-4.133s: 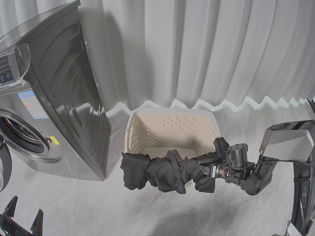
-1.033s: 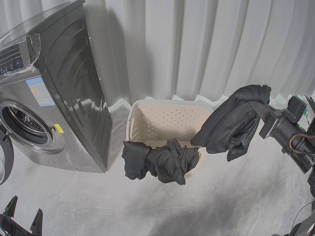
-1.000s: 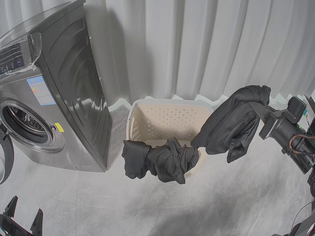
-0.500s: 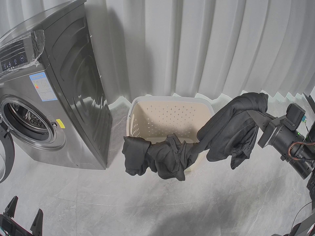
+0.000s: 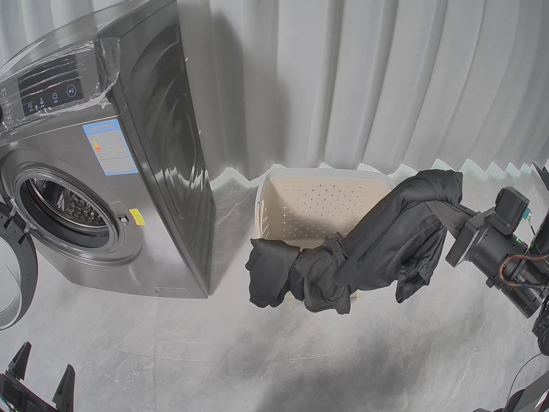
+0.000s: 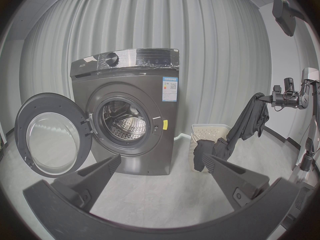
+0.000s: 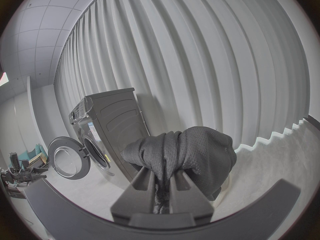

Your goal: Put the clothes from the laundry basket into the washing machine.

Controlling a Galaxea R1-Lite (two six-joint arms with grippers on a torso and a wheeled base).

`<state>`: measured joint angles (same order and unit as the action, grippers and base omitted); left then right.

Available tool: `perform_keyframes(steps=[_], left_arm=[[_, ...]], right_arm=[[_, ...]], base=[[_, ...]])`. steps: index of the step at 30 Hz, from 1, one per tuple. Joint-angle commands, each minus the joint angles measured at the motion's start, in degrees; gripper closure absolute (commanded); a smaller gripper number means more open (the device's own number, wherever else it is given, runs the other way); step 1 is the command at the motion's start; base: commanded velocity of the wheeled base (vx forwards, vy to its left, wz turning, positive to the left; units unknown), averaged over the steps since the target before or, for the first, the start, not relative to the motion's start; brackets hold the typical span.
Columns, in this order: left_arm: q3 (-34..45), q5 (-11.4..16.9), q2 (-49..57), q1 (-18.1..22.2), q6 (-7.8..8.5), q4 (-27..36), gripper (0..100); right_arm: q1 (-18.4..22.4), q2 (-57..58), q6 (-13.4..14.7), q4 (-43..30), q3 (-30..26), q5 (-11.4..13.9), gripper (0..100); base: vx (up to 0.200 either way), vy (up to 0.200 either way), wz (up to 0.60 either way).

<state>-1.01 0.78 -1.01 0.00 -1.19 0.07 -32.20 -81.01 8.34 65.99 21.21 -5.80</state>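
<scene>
Cut off at head view's left edge: washing machine door (image 5: 17,276). Hidden behind draped dark clothes (image 5: 354,258): near rim of laundry basket (image 5: 320,171).

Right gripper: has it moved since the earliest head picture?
Yes. The right gripper rose from the near rim of the basket to above its right side, lifting the garment.

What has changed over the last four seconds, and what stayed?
The right gripper rose from the laundry basket rim, up and rightwards, lifting one end of the black garment it holds. The other end stays draped over the rim; left gripper still open.
</scene>
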Motion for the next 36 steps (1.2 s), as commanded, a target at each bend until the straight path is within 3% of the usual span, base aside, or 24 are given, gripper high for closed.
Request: perform_keyframes(steps=[1,22,28,36], left_arm=[[0.92,-0.08,0.92,-0.09,-0.04,0.01,0],[0.92,-0.08,0.92,0.0,-0.04,0.01,0],[0.92,0.01,0.92,-0.09,-0.04,0.01,0],[0.92,0.01,0.92,-0.09,-0.12,0.01,0]], right_arm=[[-0.59,-0.12,0.01,0.02,-0.12,-0.09,100],[-1.82,-0.56,0.98,0.11,-0.29,-0.09,100],[-1.73,-1.43,1.15,1.16,0.32,-0.61,100],[-1.12,-1.87,2.56,1.6,0.23,-0.53,100]], base=[[0.0,0.2,0.0],[0.0,0.2,0.0],[0.0,0.0,0.0],[-0.2,0.0,0.0]])
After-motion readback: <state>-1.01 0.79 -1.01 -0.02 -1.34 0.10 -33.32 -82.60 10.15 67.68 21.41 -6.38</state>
